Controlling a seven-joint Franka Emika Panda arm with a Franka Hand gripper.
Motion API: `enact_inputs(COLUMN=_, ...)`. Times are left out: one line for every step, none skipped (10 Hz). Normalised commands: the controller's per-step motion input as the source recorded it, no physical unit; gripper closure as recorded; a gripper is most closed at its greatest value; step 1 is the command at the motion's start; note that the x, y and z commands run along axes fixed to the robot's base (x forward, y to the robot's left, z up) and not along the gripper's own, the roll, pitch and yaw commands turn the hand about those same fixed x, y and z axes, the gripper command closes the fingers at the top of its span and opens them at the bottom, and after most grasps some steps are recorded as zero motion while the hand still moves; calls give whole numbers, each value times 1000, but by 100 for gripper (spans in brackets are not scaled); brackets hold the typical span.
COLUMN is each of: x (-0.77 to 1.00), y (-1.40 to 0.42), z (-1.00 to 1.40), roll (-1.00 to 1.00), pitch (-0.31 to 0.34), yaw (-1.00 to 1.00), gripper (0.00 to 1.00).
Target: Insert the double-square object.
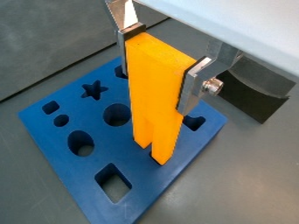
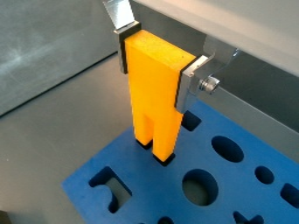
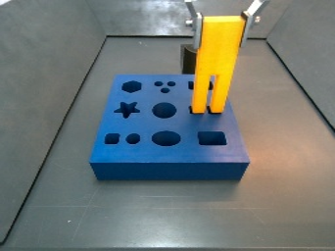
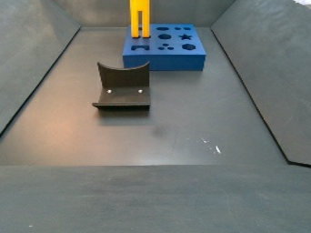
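My gripper [image 1: 162, 63] is shut on the double-square object [image 1: 155, 96], a tall yellow-orange piece held upright by its top slab, as both wrist views show [image 2: 156, 96]. The two prongs point down onto the blue block [image 1: 70, 166]. Their tips stand at the mouth of dark square holes near the block's edge [image 2: 163, 157]; how deep they sit I cannot tell. In a side view the object [image 3: 217, 64] stands at the block's [image 3: 144, 147] far right part, with the gripper [image 3: 221, 18] above. It also shows in a side view from afar [image 4: 140, 18].
The blue block [image 4: 165, 47] has several other cut-outs: a star [image 1: 96, 89], round holes [image 1: 117, 115] and a square hole [image 1: 114, 183]. The dark fixture stands on the grey floor beside the block [image 4: 122, 86], [image 1: 257, 92]. Sloped grey walls ring the floor [image 4: 36, 82].
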Motion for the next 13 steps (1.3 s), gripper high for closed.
enact_inputs(x=-100, y=0, z=-149, roll=13, pitch=0, yaw=0, gripper=100)
enact_inputs(x=0, y=3, z=-226, roll=34, pitch=0, yaw=0, gripper=100)
enact_inputs(x=0, y=83, z=-283, roll=34, pitch=0, yaw=11, gripper=100)
enact_inputs(x=0, y=0, z=-349, roll=0, pitch=0, yaw=0, gripper=100)
enact_inputs(x=17, y=-83, z=-534, roll=0, pitch=-26, yaw=0, gripper=100)
enact_inputs(x=154, y=-69, z=-540, roll=0, pitch=-3, yaw=0, gripper=100)
enact_inputs(x=271, y=-20, z=-494, roll=0, pitch=0, yaw=0, gripper=100)
enact_inputs(x=389, y=-23, z=-394, roll=0, pitch=0, yaw=0, gripper=100)
enact_inputs(x=386, y=-26, z=-386, roll=0, pitch=0, yaw=0, gripper=100)
enact_inputs(x=240, y=-11, z=-506, roll=51, pitch=19, yaw=0, gripper=100)
enact_inputs(x=123, y=-6, z=-554, roll=94, pitch=27, yaw=-14, gripper=100)
enact_inputs(x=0, y=0, z=-37, roll=0, pitch=-10, yaw=0, gripper=100)
enact_inputs(x=0, y=0, z=0, roll=0, pitch=0, yaw=0, gripper=100)
